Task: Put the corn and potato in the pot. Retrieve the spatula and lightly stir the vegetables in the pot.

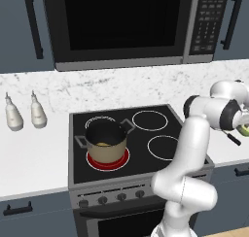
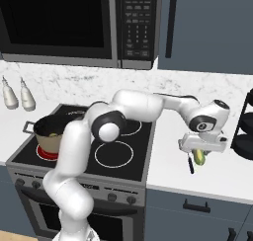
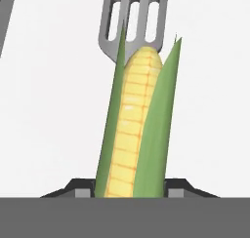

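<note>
At the lower centre of the hand view, the gripper [image 3: 129, 190] is clenched on the corn [image 3: 133, 129], its dark tips pressed to both sides of the cob. Past the cob's yellow tip, at the top of that frame, lies the spatula [image 3: 133, 23] on the white counter [image 3: 53, 110]. At left in the right base view, the pot [image 2: 49, 134] stands on a red-glowing burner, well apart from the gripper; the potato [image 1: 102, 144] lies inside it.

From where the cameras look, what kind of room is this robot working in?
A kitchen, computer-rendered by its look. A black stove with round burners carries a pot, a microwave hangs above it, and a white counter runs under dark cabinets.
</note>
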Controlling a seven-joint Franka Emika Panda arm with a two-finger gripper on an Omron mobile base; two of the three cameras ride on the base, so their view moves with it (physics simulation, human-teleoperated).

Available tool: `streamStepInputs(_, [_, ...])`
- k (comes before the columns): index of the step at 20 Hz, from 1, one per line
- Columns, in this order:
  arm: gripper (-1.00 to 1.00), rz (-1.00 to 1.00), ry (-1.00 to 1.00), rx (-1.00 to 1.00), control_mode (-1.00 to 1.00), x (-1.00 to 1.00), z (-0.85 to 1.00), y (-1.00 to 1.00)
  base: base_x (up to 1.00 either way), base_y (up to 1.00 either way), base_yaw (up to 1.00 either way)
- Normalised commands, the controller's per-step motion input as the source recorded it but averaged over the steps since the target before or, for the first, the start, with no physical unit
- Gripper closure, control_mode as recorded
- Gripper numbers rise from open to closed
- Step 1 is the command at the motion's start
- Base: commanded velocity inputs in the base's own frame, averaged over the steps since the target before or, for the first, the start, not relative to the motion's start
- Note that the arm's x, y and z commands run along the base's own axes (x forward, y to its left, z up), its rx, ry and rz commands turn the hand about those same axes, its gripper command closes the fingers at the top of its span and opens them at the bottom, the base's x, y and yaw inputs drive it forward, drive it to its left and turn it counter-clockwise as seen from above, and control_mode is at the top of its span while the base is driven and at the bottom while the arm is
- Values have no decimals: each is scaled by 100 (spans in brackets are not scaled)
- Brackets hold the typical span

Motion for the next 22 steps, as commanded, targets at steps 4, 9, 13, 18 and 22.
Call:
streamStepInputs(4, [100, -3, -8, 0, -100, -39, 41, 0, 0, 0, 0])
streamStepInputs(9, [100, 1, 0, 0, -100, -8, 0, 11, 0, 0, 0])
streamStepInputs(13, [100, 9, 0, 0, -100, -29, 46, 92, 0, 0, 0])
streamStepInputs(18, [100, 24, -1, -3, -100, -37, 44, 100, 0, 0, 0])
streamStepInputs(22, [100, 26, -19, -8, -100, -35, 27, 100, 0, 0, 0])
